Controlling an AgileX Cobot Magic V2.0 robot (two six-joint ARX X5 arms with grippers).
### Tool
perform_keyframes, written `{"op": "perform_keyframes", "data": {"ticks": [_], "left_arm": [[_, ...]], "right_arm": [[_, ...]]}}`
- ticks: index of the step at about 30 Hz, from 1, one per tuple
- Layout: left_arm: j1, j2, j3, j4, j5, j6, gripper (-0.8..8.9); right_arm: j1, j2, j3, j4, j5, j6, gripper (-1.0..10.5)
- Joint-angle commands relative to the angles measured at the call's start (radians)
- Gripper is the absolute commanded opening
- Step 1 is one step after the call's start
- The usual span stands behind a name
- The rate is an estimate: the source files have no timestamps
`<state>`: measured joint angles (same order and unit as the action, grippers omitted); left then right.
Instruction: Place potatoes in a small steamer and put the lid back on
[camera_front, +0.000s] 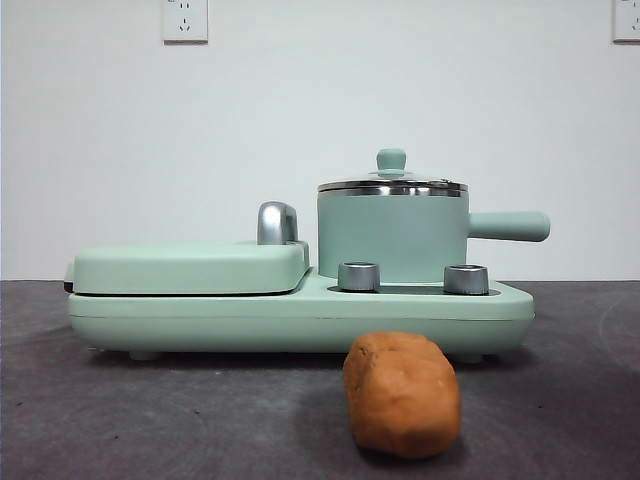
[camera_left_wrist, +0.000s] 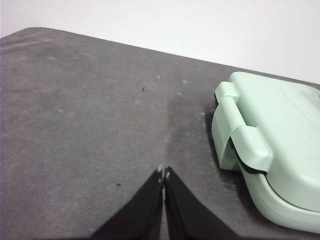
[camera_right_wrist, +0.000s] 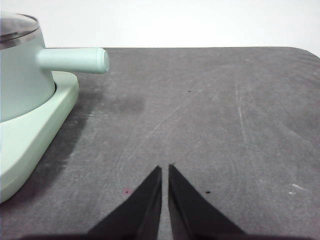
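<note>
An orange-brown potato (camera_front: 402, 393) lies on the grey table in front of the appliance, near the camera in the front view. The small steamer (camera_front: 392, 238) stands on the right of the mint-green base, its stubby handle (camera_front: 508, 226) pointing right. The lid (camera_front: 391, 183) sits on it with its green knob up. In the right wrist view the steamer (camera_right_wrist: 22, 75) and its handle (camera_right_wrist: 75, 60) show at one side, the lid's (camera_right_wrist: 17, 27) rim just visible. My left gripper (camera_left_wrist: 163, 173) is shut over bare table beside the griddle end. My right gripper (camera_right_wrist: 165, 169) is shut over bare table, apart from the steamer.
A flat hinged griddle section (camera_front: 188, 266) with a chrome handle (camera_front: 277, 222) fills the base's left part; its hinge end (camera_left_wrist: 270, 145) shows in the left wrist view. Two chrome dials (camera_front: 359, 276) (camera_front: 466, 279) sit on the base front. A white wall stands behind.
</note>
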<state>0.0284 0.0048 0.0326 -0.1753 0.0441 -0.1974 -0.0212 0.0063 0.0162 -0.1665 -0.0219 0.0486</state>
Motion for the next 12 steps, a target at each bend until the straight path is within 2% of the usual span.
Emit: {"op": "perform_keyframes", "data": {"ticks": [1, 4, 5, 7, 10, 12], "left_arm": [[0.000, -0.002, -0.019, 0.043, 0.007, -0.071, 0.06], [-0.006, -0.002, -0.005, 0.063, 0.075, -0.085, 0.06], [-0.010, -0.001, 0.006, 0.063, 0.109, -0.089, 0.06], [-0.021, 0.000, 0.037, 0.062, 0.151, -0.132, 0.07], [-0.036, 0.006, 0.105, 0.039, 0.180, -0.188, 0.07], [-0.045, 0.017, 0.166, -0.003, 0.194, -0.198, 0.08]], "right_arm": [[0.001, -0.003, -0.005, 0.012, -0.016, 0.037, 0.2], [0.001, -0.003, -0.002, 0.035, -0.089, 0.149, 0.2], [0.001, -0.003, 0.005, 0.045, -0.140, 0.186, 0.1], [0.001, -0.003, 0.029, 0.043, -0.187, 0.254, 0.1], [0.001, -0.002, 0.098, -0.013, -0.188, 0.351, 0.1], [0.001, -0.002, 0.156, -0.063, -0.192, 0.383, 0.1]]}}
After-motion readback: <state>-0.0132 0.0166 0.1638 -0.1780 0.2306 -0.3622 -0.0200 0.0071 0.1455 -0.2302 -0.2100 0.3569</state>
